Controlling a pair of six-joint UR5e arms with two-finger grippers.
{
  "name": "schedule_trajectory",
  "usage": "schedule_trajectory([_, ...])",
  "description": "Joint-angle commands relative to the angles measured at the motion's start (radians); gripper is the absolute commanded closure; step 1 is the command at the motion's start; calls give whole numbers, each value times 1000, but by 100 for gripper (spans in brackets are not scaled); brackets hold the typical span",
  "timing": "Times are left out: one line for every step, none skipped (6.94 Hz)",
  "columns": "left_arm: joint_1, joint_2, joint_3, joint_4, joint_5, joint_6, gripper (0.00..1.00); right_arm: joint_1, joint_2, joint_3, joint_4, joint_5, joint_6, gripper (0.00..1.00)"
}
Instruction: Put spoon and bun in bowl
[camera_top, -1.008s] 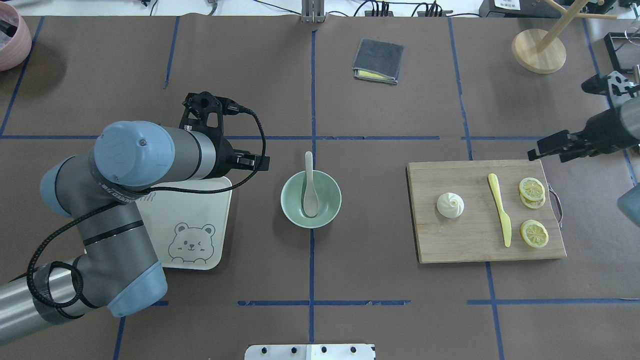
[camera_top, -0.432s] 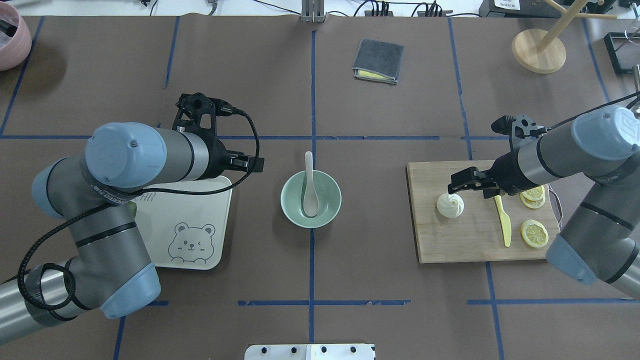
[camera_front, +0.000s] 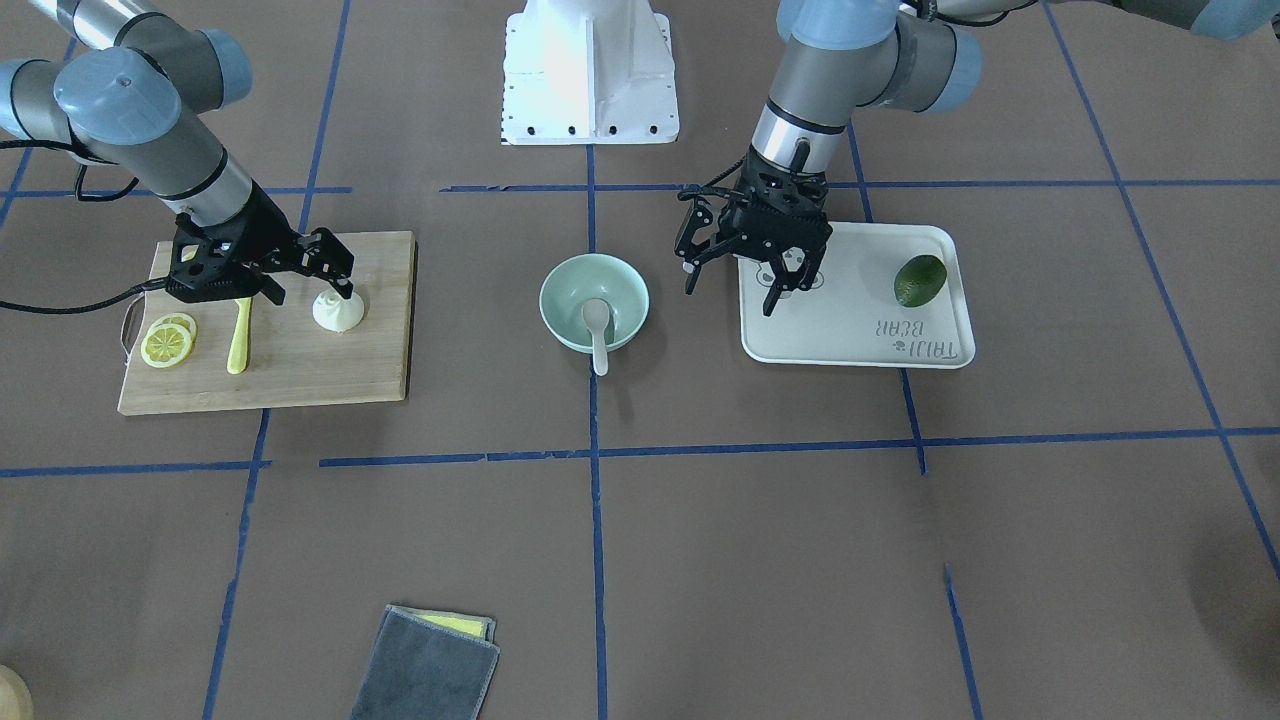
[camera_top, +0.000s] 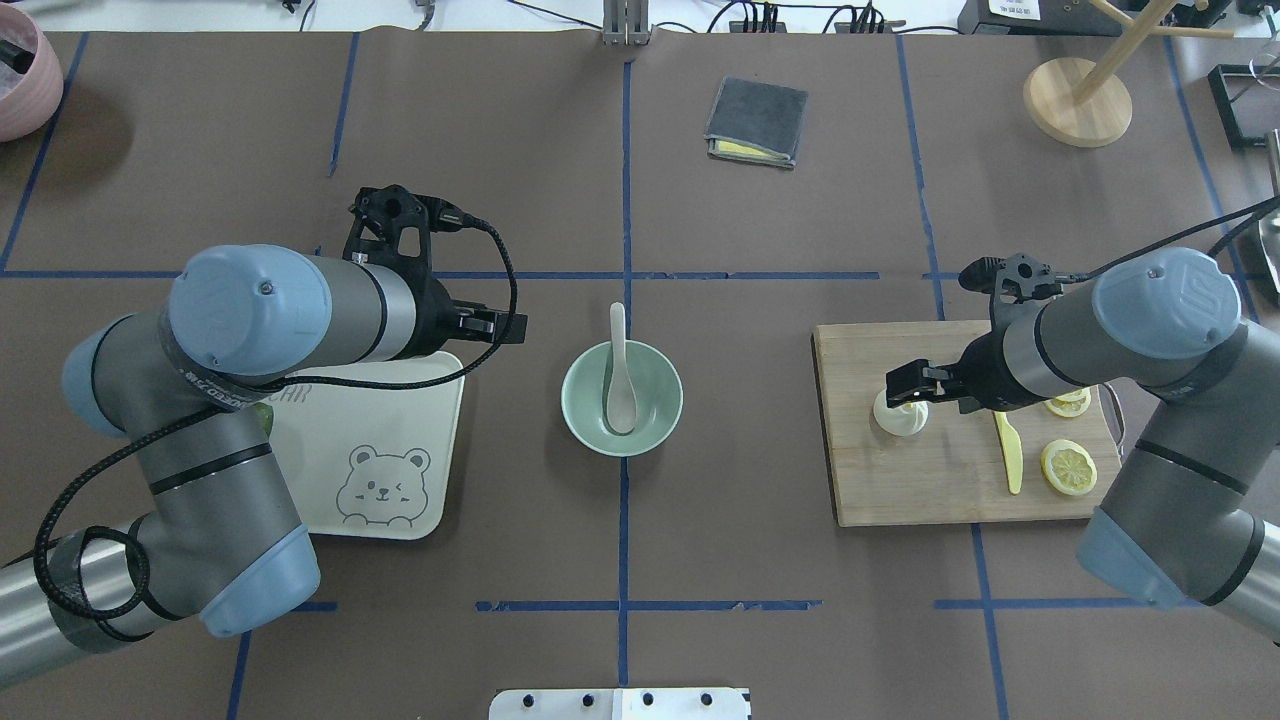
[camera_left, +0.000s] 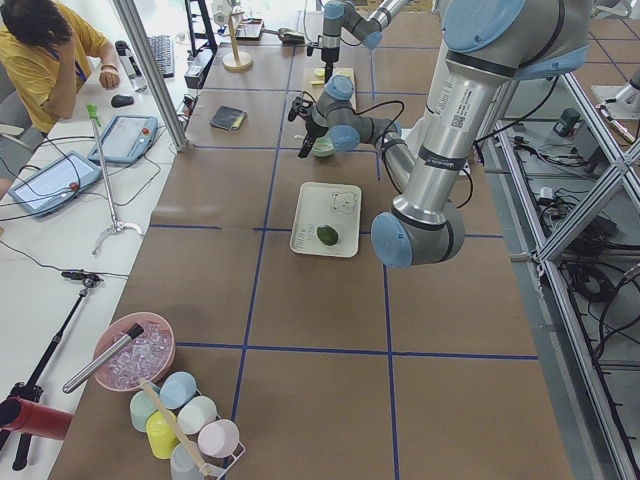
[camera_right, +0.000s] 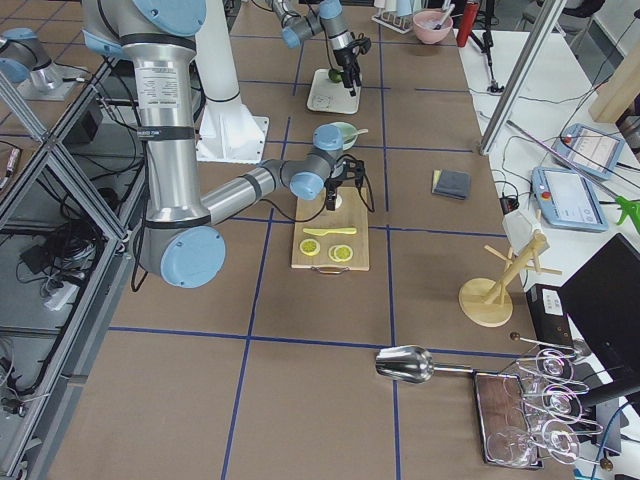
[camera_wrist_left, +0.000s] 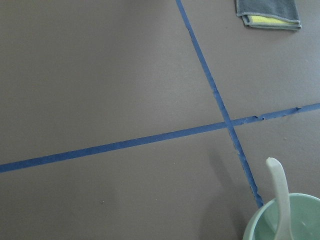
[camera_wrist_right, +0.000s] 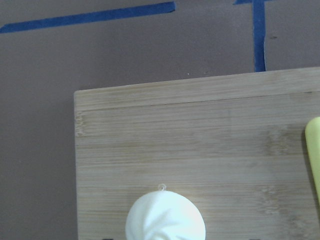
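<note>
spoon (camera_top: 619, 370): lies in the bowl (camera_top: 655, 400), scoop at the bottom, handle leans over the rim on the side far from the robot.
bun (camera_top: 900, 422): on the wooden board (camera_top: 930, 480), in the part nearest the bowl; not in the bowl yet.
right claw (camera_top: 900, 392): jaws apart, directly above the bun, one finger each side; whether they touch it, cannot tell.
left claw (camera_front: 730, 292): jaws apart, holds nothing, hangs over the tray (camera_top: 400, 420) edge nearest the bowl.
bowl pos.: middle of the desk (camera_top: 800, 600), btw. tray and board.
board, other items: yellow knife (camera_top: 1010, 455) + lemon slices (camera_top: 1068, 467), beyond the bun, away from the bowl.
tray: avocado (camera_front: 920, 280) lies on it.
grey cloth (camera_top: 757, 122): folded, far side of the desk, well apart.
</note>
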Motion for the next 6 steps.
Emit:
schedule_trajectory([0,0,-2,0,1,-1,3,-34,19,-3,-48,-29,0,7])
schedule_trajectory([0,0,-2,0,1,-1,2,-54,21,-6,-56,-62,0,7])
schedule_trajectory([0,0,-4,0,1,-1,2,-67,22,-6,-69,-80,0,7])
schedule_trajectory([0,0,-2,0,1,-1,2,-69,22,-8,-70,-85,-4,7])
schedule_trajectory([0,0,-2,0,1,-1,2,-78,31,-9,-71,-115,-4,8])
schedule_trajectory([0,8,-4,0,3,-1,2,-78,46,-11,-98,-123,-4,10])
